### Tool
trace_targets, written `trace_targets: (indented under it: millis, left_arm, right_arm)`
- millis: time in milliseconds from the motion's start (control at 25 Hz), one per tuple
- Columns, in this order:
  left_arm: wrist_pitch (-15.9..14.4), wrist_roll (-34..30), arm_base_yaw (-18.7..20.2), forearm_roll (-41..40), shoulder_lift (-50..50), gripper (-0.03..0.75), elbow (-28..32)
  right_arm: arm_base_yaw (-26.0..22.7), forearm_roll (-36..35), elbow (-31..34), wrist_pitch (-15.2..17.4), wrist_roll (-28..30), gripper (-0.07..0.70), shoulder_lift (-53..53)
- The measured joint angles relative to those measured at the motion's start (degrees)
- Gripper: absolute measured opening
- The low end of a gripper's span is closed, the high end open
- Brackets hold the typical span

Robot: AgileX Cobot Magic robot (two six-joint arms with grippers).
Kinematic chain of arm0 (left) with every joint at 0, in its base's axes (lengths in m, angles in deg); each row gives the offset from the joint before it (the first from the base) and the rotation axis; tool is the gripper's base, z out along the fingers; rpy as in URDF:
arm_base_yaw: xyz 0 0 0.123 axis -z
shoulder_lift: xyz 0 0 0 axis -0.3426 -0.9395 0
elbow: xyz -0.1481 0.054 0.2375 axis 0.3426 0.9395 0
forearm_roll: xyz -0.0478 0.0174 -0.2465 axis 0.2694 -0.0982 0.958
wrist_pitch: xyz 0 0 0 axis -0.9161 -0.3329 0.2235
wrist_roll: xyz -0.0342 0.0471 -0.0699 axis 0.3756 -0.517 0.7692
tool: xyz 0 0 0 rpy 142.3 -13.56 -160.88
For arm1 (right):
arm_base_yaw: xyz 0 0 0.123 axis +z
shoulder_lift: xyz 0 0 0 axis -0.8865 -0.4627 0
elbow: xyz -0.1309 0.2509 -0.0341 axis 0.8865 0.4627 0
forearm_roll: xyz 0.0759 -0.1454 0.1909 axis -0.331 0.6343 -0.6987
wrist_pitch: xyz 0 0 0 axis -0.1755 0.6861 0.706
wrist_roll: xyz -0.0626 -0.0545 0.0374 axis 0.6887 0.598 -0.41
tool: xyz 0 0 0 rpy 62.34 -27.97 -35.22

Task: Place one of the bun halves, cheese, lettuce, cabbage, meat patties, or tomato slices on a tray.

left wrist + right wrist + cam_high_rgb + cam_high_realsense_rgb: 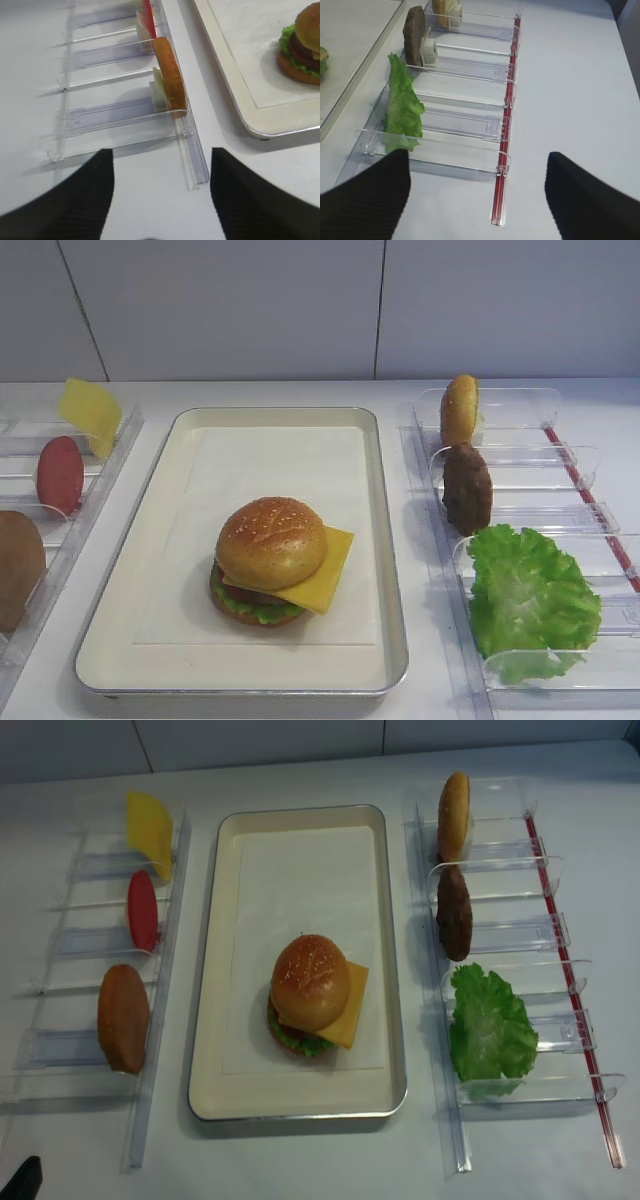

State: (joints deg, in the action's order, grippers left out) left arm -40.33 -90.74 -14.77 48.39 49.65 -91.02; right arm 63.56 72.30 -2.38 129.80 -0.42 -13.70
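The tray is sitting at the middle of the white surface, silver-rimmed with rounded corners and a cream paper lining. An assembled burger is resting on it: a glossy golden top bun half with pale sesame specks is lying over a yellow-orange cheese slice whose corner is jutting out, with green leaf and a lower bun showing beneath.

The right end effector is hovering with its two dark fingers spread wide and nothing between them. Directly ahead of it, clear plastic holders are lined up; the nearest occupied one is carrying the ruffled bright green lettuce, beyond it a dark brown rough meat patty is standing on edge, and farthest off a second bun half is standing upright. The tray edge is lying ahead and to its left.

The left end effector is likewise standing spread and empty. Ahead of it a bun half is standing on edge in the nearest holder, with a red tomato slice farther along; the tray is lying ahead and to its right. In the overhead view a spare cheese slice is occupying the farthest slot of that rack.
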Motion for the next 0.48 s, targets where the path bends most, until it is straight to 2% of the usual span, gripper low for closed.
trace_targets:
  millis: [480]
  left_arm:
    - [0.0,0.0,0.0,0.0,0.0,0.413,0.0]
  right_arm:
    - [0.0,0.0,0.0,0.0,0.0,0.493,0.0]
